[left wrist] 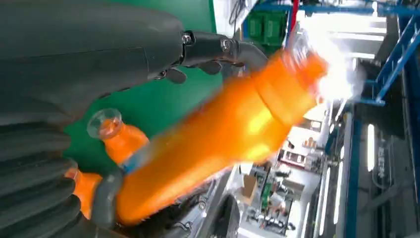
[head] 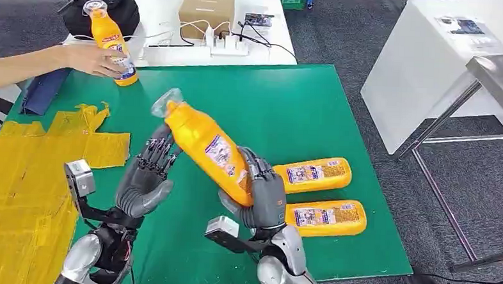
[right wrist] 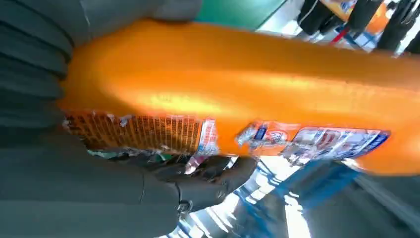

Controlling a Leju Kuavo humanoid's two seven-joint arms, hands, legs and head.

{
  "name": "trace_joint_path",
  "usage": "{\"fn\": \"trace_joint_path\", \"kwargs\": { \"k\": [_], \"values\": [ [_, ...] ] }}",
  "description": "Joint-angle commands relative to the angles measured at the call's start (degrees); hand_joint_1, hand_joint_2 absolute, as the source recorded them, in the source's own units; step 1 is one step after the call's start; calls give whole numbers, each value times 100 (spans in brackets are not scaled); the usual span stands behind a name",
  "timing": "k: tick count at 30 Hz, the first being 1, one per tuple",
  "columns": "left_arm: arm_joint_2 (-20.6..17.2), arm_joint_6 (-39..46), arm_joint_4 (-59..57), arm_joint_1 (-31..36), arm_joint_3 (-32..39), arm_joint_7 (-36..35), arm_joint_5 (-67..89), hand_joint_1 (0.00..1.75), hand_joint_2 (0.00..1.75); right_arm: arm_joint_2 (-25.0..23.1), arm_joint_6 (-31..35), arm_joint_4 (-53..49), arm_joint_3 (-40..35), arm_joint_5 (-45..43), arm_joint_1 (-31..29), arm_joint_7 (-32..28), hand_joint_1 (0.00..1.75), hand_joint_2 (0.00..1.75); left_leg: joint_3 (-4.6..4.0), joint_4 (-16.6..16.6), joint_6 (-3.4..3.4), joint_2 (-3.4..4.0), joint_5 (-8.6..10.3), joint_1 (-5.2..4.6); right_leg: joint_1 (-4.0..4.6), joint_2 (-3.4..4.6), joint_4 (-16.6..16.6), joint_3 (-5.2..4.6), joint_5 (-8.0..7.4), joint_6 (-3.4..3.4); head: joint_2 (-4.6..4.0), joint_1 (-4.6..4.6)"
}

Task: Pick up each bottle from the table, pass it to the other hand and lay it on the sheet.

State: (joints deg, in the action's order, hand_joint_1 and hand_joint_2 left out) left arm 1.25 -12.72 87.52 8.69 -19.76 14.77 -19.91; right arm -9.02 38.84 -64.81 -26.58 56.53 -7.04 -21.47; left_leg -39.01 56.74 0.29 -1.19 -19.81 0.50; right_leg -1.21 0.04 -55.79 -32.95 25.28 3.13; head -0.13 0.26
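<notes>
Bottles, orange, four in number, set out on a green table (head: 314, 106). Yellow sheet (head: 23, 177): crumpled, spread over the table's left side, nothing lying on it. Held bottle (head: 204, 146): raised above the table between the two hands, tilted, clear cap toward the far left, base gripped in the right hand (head: 266, 197), whose fingers wrap its lower body. Left hand (head: 146, 176): raised just beside the bottle's neck, fingers parted and lightly curled, fingertips at the bottle's side; whether they touch it cannot be told. Two lying bottles (head: 311, 174), (head: 326, 217): side by side on the table, just right of the right hand. Upright bottle (head: 112, 43): at the far left corner, tilted, held by a person's hand (head: 89, 59).
</notes>
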Motion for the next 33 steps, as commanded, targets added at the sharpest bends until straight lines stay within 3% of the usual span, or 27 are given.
{"fn": "trace_joint_path", "kwargs": {
  "k": [1, 3, 6, 7, 9, 10, 11, 12, 22, 23, 28, 29, 30, 33],
  "values": [
    [-167, -36, -283, 390, -373, -37, -23, 0, 175, -293, 116, 84, 383, 2400, -108, 288, 175, 175, 24, 7, 0, 2, -13, 3, 6, -8, -2, 29, 13, -15, 0, 0],
    [-135, -40, -382, 489, -397, -39, -27, 0, 175, -123, 116, 20, -211, 3332, -217, 865, 175, 175, 29, 11, 1, -1, -16, 3, 7, -11, -5, 33, 18, -17, 0, 0],
    [-106, -71, -507, 565, -389, -92, -146, 0, 175, 667, 116, 24, -1984, 3347, -905, 2470, 175, 175, 25, 10, 0, 8, -14, 6, 9, -6, -2, 27, 12, -15, 0, 0],
    [-106, -71, -507, 565, -389, -92, -146, 0, 175, 667, 116, 24, -1984, 3347, -905, 2470, 175, 175, 17, 11, 1, 14, -10, 6, 8, 3, -3, -9, 6, -11, 0, 0],
    [-117, -90, -577, 598, -378, -105, -204, 0, 175, 984, 116, 154, -3300, 3347, -1491, 3661, 175, 175, 20, 17, 2, 27, -14, 3, 7, 16, -9, -37, 7, -16, 0, 0],
    [-115, -86, -613, 610, -358, -114, -251, 0, 175, 1035, 116, 206, -3846, 3347, -1687, 4069, 175, 175, 32, 19, 2, 33, -20, 5, 10, 20, -6, -23, 12, -19, 0, 0],
    [-102, -93, -623, 601, -356, -121, -279, 0, 175, 1037, 116, 210, -3879, 3347, -1698, 4099, 175, 175, 10, 0, 1, 32, -7, 1, 4, 23, 5, -24, -3, -11, 0, -2],
    [-121, -101, -679, 635, -341, -136, -334, 0, 175, 1092, 116, 258, -4557, 3347, -1971, 4616, 175, 175, 22, 6, 2, 43, -19, 1, 6, 31, 3, 20, 3, -13, 0, 0],
    [-51, -77, -768, 625, -142, -189, -766, 2, 175, 1037, 116, 243, -4833, 3347, -1961, 4621, 175, 175, 27, 6, 8, 4, -7, 8, 11, -19, 6, 32, 6, -28, 0, 4],
    [-51, -77, -768, 625, -142, -189, -766, 0, 175, 1037, 116, 243, -4833, 3347, -1961, 4621, 175, 175, 8, 1, 6, 7, 2, 7, 6, -13, 4, -22, -3, -25, 0, -4],
    [-73, -72, -705, 603, -115, -178, -822, 0, 175, 1023, 116, 178, -4698, 3347, -1892, 4487, 175, 175, 20, 4, 3, 4, -9, 11, 11, -20, 6, -35, 7, -31, 0, 0],
    [-47, -13, -663, 571, -69, -124, -848, 96, 175, 1013, 116, 148, -4578, 3347, -1830, 4378, 175, 175, 1, -1, 4, 5, 0, 7, 6, -16, 5, -58, -2, -24, 0, -2],
    [-47, -13, -663, 571, -69, -124, -848, 175, 175, 1013, 116, 148, -4578, 3347, -1830, 4378, 175, 175, 10, 0, 4, 4, -5, 8, 7, -19, 5, -46, 3, -27, 0, 0],
    [35, 237, -493, 488, 61, 9, -871, 175, 175, 928, 116, 53, -4019, 3347, -1525, 3912, 175, 175, 26, 5, 4, 3, -17, 10, 11, -22, 5, -23, 13, -31, 0, 0]
  ]
}}
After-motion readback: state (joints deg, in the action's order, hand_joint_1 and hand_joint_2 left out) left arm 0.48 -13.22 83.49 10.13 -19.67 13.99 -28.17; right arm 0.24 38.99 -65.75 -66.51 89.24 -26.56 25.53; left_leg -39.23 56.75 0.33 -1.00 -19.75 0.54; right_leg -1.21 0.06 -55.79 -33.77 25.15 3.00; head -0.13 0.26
